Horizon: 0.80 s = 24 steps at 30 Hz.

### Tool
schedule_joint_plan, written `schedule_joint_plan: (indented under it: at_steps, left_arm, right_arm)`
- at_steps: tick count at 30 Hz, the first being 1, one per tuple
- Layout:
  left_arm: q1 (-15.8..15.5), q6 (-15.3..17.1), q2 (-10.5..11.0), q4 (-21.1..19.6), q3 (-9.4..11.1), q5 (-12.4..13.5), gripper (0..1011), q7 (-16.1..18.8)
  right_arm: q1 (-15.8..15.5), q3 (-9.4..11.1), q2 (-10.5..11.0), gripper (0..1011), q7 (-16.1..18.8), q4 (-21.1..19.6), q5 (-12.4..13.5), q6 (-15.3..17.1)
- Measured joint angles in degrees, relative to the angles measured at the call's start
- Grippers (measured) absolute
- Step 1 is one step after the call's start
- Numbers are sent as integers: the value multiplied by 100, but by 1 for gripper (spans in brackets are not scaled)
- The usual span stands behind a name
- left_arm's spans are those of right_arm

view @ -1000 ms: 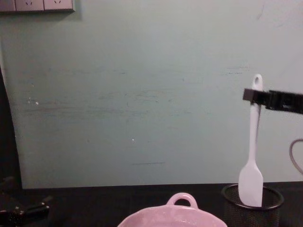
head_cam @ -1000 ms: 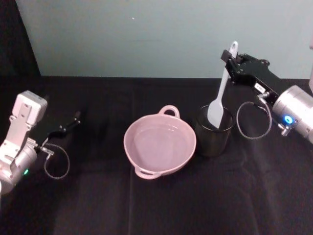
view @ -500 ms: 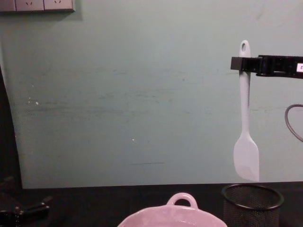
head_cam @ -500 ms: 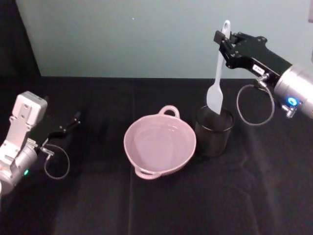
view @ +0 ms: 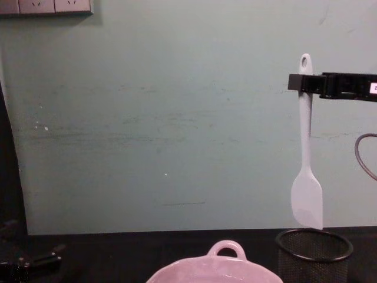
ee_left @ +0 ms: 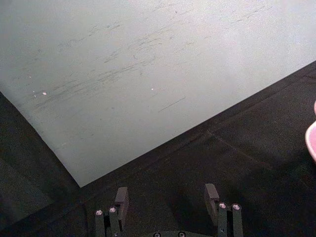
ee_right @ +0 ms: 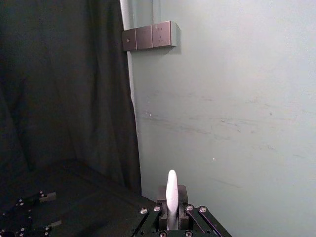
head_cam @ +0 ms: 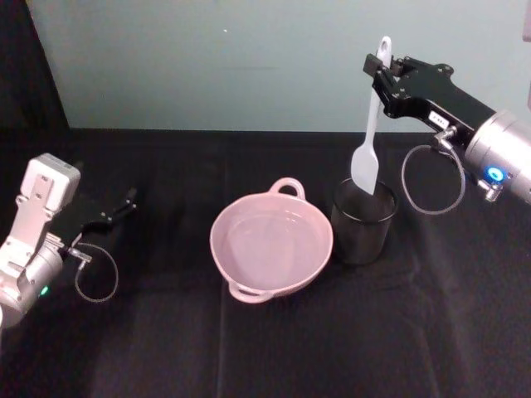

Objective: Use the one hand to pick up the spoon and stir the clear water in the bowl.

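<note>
My right gripper point(head_cam: 380, 73) point(view: 302, 83) point(ee_right: 171, 213) is shut on the upper handle of the white spoon point(head_cam: 367, 141) point(view: 306, 165) point(ee_right: 171, 195). The spoon hangs upright, its flat head just above the black mesh cup point(head_cam: 362, 221) point(view: 313, 250). To the cup's left on the black table stands the pale pink bowl point(head_cam: 271, 243) point(view: 212, 269), holding clear water. My left gripper point(head_cam: 129, 201) point(ee_left: 167, 196) is parked far left near the table, open, with nothing between its fingers.
A pale green wall point(head_cam: 249, 58) rises behind the table. A wall socket strip point(view: 46, 6) point(ee_right: 148, 35) sits high on it. Black cloth point(head_cam: 274, 348) covers the table, with bare room in front of the bowl. A cable loop point(head_cam: 431, 186) hangs under my right wrist.
My right gripper lifted the spoon up out of the mesh cup, then sank slightly in the last half second. The left arm has stayed still.
</note>
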Motion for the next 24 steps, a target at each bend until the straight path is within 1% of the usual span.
schedule_joint_plan:
  at_steps: [14, 16, 19, 20, 21, 24]
  left_arm:
    - [0, 0, 0, 0, 0, 0, 1011, 0]
    - [0, 0, 0, 0, 0, 0, 1011, 0]
    - [0, 0, 0, 0, 0, 0, 1011, 0]
    - [0, 0, 0, 0, 0, 0, 1011, 0]
    - [0, 0, 0, 0, 0, 0, 1011, 0]
    - [0, 0, 0, 0, 0, 0, 1011, 0]
  right_arm:
    - [-4, -1, -12, 121, 8, 9, -1, -8]
    - [18, -55, -57, 121, 61, 27, -11, 7]
    - [117, -243, -202, 121, 149, 94, -64, 20]
    - [117, -243, -202, 121, 149, 94, -64, 20]
    - [158, -323, -270, 121, 178, 130, -91, 18]
    - [231, -469, -401, 121, 225, 220, -145, -7]
